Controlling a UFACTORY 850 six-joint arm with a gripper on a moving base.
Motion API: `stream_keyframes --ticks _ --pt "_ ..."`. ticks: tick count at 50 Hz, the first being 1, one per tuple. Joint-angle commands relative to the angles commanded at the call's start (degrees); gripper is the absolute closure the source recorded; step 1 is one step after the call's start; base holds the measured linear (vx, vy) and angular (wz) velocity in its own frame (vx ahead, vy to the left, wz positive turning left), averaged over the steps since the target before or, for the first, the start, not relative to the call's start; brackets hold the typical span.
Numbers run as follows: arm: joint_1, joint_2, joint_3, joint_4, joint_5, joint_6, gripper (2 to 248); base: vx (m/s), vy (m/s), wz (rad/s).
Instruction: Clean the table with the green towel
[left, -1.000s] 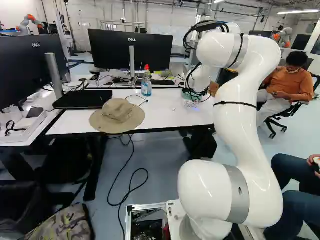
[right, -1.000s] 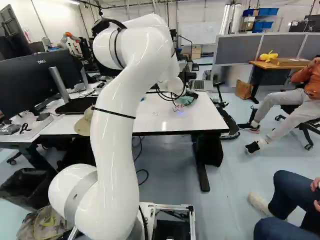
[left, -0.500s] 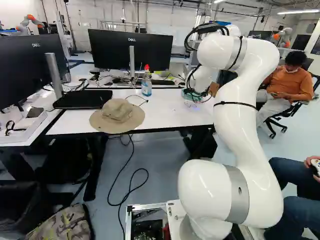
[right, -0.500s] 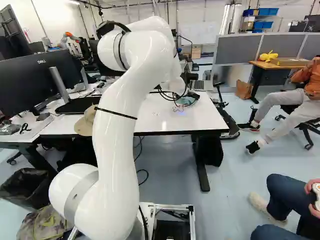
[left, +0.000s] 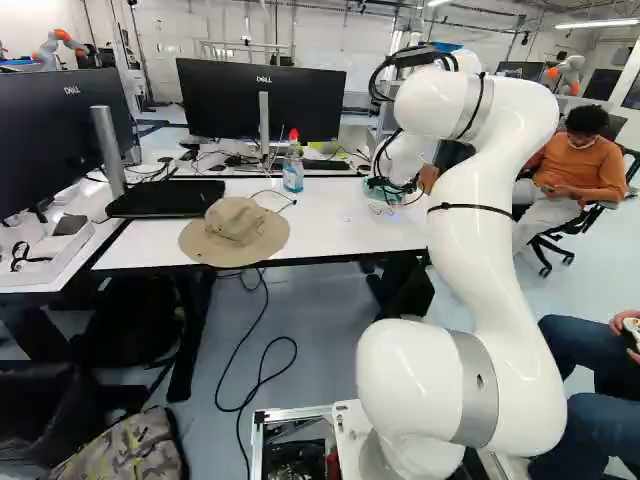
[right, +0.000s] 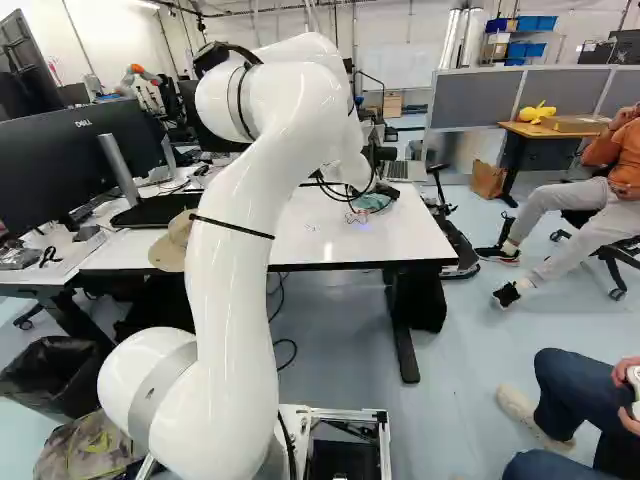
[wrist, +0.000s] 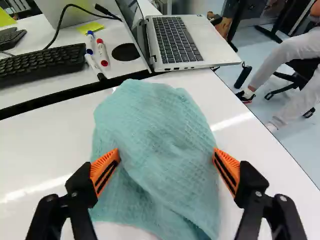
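Gripper (right: 383, 189) inspected: fingers spread wide, one at either side of the green towel (wrist: 155, 150), gripping nothing. The towel lies bunched on the white desk (left: 340, 225), near its far right corner. A laptop (wrist: 215, 42) sits just beyond, at the far edge. A bottle (left: 293, 172) stands near that edge; a tan hat (left: 235, 225) rests at the near edge, toward the left

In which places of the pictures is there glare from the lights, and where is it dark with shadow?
Wrist view: bright streaks of glare on the white table, on both sides of the green towel; left base view: highlights on the glossy arm, deep shadow under the table; right base view: highlights on the arm too.
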Motion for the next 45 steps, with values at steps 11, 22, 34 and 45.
stream_keyframes --ticks 11,22,34,45 --pt "0.0 0.0 0.0 0.0 0.0 0.0 58 0.000 0.000 0.000" --pt "0.0 0.0 0.0 0.0 0.0 0.0 132 0.000 0.000 0.000" --pt "0.0 0.0 0.0 0.0 0.0 0.0 199 0.000 0.000 0.000" --pt "0.0 0.2 0.1 0.0 0.0 0.0 199 0.000 0.000 0.000"
